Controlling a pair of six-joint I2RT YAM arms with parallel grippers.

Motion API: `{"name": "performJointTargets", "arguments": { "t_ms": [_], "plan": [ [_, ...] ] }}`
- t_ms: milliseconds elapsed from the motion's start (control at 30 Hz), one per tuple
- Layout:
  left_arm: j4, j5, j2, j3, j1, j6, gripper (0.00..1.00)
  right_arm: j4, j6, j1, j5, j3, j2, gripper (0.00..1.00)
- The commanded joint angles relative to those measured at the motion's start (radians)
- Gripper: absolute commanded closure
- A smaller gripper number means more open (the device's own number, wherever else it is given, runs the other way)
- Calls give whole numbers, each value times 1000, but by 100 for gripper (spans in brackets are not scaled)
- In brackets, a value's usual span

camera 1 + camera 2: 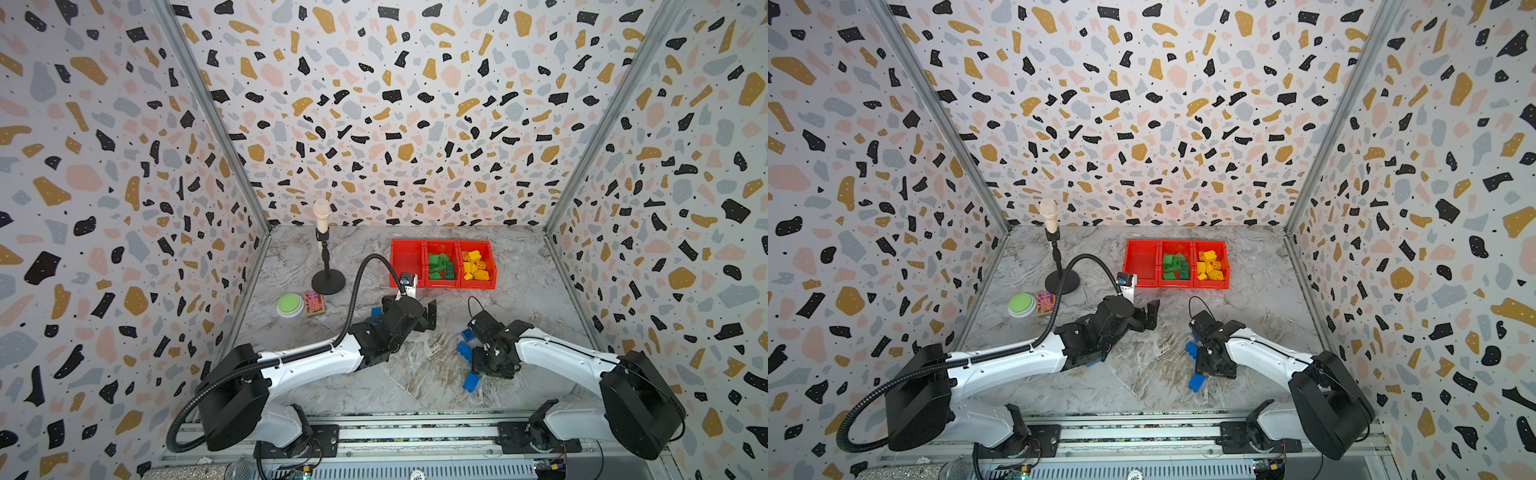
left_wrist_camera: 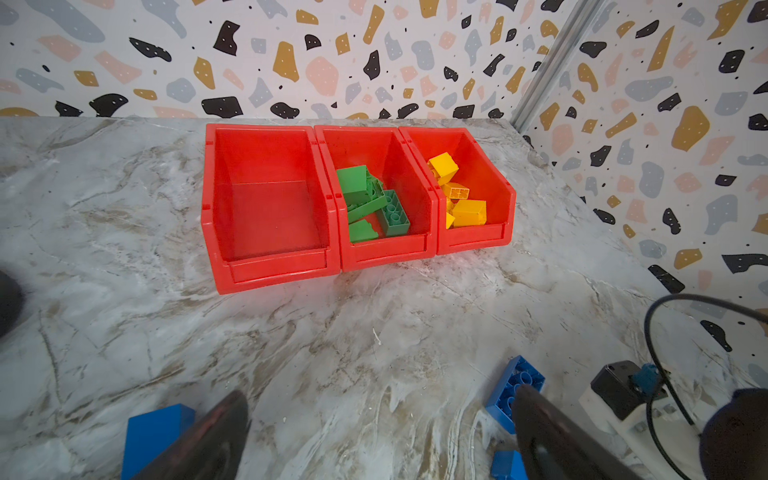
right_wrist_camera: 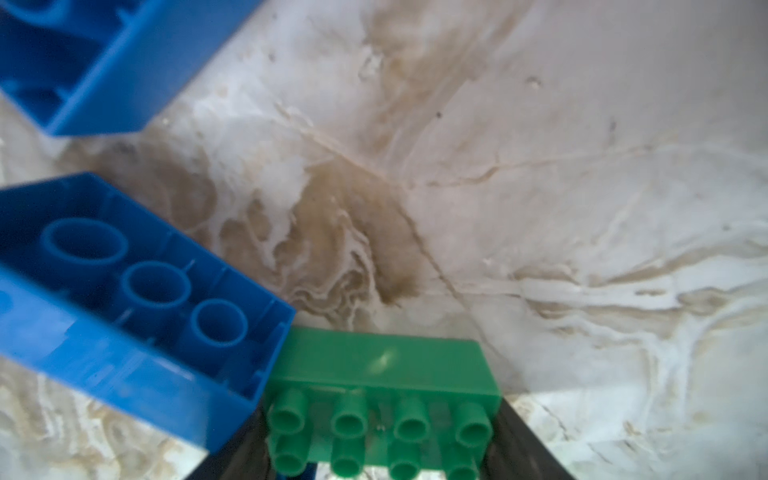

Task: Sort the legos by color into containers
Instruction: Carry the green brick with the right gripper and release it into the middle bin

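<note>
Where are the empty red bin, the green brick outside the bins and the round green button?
empty red bin (image 2: pixel 270 216): left wrist view, bare floor.
green brick (image 3: pixel 382 361): right wrist view, smooth side face.
round green button (image 1: pixel 289 302): a top view, green top.

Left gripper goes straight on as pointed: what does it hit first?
Probably the front of the middle red bin, the one with green bricks. The table between it and the open left gripper looks free; exact height and depth unclear.

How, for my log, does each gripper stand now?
Left gripper: open, empty.
Right gripper: closed on the green studded plastic brick.
</note>
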Motion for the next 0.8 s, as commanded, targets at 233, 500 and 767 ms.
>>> {"name": "performJointTargets", "arguments": {
  "t_ms": [233,500,767],
  "plan": [
    [-25,6,-48,25,66,38,0,-77,-143,-53,34,413,38,46],
    [-35,78,-105,-14,220,19,0,168,-256,-125,-35,721,366,47],
    [-142,102,-116,-36,385,10,0,127,-329,-180,-42,1110,713,47]
  ]
}}
